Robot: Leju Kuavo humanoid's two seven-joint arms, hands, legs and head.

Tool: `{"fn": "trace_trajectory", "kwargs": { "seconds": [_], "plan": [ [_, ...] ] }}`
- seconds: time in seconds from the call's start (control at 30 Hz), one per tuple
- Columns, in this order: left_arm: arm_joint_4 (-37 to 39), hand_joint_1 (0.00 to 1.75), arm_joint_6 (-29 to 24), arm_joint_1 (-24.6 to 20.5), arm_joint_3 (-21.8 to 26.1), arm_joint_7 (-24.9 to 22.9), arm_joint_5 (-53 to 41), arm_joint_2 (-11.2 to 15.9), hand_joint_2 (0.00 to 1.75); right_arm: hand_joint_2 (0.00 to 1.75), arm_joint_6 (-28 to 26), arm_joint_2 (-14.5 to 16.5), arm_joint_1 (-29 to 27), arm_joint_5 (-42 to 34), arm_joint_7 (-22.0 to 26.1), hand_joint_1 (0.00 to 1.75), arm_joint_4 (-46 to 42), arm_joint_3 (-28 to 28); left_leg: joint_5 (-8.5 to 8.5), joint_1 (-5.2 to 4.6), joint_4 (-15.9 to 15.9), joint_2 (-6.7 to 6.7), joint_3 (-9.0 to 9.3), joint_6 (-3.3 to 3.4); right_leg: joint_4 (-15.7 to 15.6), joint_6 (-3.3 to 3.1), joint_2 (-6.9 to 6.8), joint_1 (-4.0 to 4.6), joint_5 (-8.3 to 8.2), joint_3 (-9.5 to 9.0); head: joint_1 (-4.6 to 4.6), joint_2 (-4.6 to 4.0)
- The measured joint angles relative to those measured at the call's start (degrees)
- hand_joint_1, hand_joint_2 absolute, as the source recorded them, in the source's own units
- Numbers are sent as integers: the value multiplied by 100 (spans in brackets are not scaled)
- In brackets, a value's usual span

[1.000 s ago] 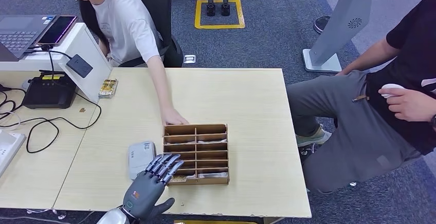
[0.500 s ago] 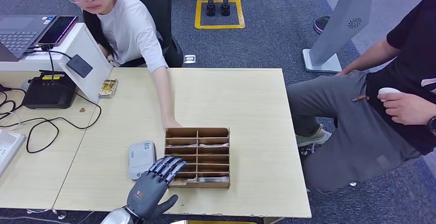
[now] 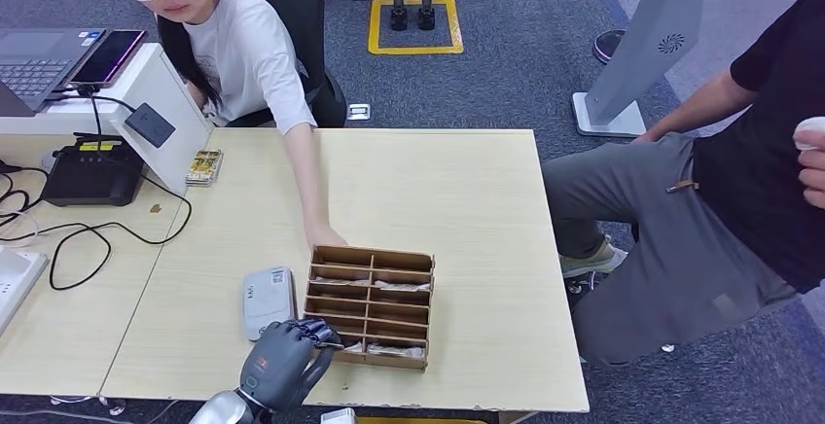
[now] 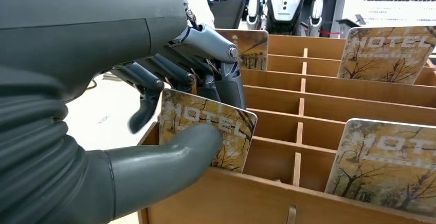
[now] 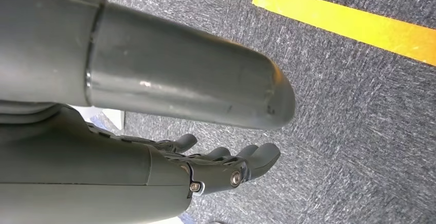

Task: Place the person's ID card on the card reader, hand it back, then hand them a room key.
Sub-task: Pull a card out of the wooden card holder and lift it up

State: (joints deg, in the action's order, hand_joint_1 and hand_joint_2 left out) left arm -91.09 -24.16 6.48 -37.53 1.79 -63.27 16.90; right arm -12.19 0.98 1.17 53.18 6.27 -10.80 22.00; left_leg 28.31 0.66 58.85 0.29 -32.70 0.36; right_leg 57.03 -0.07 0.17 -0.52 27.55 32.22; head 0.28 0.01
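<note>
One left hand (image 4: pixel 169 116) pinching key card (image 4: pixel 226 131)

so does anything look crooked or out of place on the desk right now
The wooden key rack sits skewed, not square to the table edge. A person's hand rests at its far corner, while the left hand pinches a room key card at its near corner. Nothing looks spilled or damaged.
</note>
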Motion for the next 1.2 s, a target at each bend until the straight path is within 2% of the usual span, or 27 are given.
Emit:
{"fn": "trace_trajectory", "kwargs": {
  "seconds": [0.13, 0.33, 0.6, 0.73, 0.83, 1.07, 1.13, 1.2],
  "plan": [
    [1, 175, -1, -1, 2, 138, 290, 5, 175, 0, -1, 1, 6, 27, 24, 0, 0, 13, 0, 0, 0, 0, 0, 0, 0, 0, 0, 0, 0, 0, 0, 0],
    [-376, 175, 237, 29, 289, 977, 1421, 127, 175, 0, 4, -1, 16, 153, 37, 0, 0, 86, 0, 2, 0, -1, -1, 0, 1, 0, 0, 1, 0, 0, 1, -1],
    [-772, 175, 431, 100, 738, 1195, 1489, 177, 175, 0, 8, 1, 18, 203, 44, 0, -1, 127, -1, 1, 0, -1, -1, 0, 1, 0, -1, 1, 0, -1, 1, -1],
    [-1040, 175, 215, 67, 929, 1472, 1751, 306, 175, 0, 22, -1, 22, 259, 65, 0, -2, 132, -2, 3, 0, -2, -1, -1, 1, -2, -1, 3, -1, 1, 1, 0],
    [-1478, 175, 264, -171, 1351, 1620, 2111, 620, 175, 0, 54, -2, 34, 326, 90, 0, -2, 134, -8, 6, 0, -6, 0, -7, 4, -3, -6, 6, -2, 1, -1, 0],
    [-2189, 175, 1303, -1113, 2984, 1779, 2906, 1263, 175, 0, 83, -2, 54, 442, 159, 0, -7, 167, -18, 15, 0, -7, 0, -22, 17, -13, -7, 15, -8, 5, -1, 0],
    [-2282, 175, 1560, -1408, 3392, 1682, 2991, 1387, 175, 0, 93, -2, 59, 462, 172, 0, -12, 199, -19, 15, 0, -7, 1, -22, 18, -14, -7, 15, -8, 4, 0, 0],
    [-2255, 175, 1679, -1647, 3656, 1393, 2714, 1445, 175, 0, 113, -2, 65, 508, 170, 0, -17, 221, -18, 13, 0, -7, 2, -22, 18, -14, -7, 14, -8, 5, -1, 0]
  ]
}}
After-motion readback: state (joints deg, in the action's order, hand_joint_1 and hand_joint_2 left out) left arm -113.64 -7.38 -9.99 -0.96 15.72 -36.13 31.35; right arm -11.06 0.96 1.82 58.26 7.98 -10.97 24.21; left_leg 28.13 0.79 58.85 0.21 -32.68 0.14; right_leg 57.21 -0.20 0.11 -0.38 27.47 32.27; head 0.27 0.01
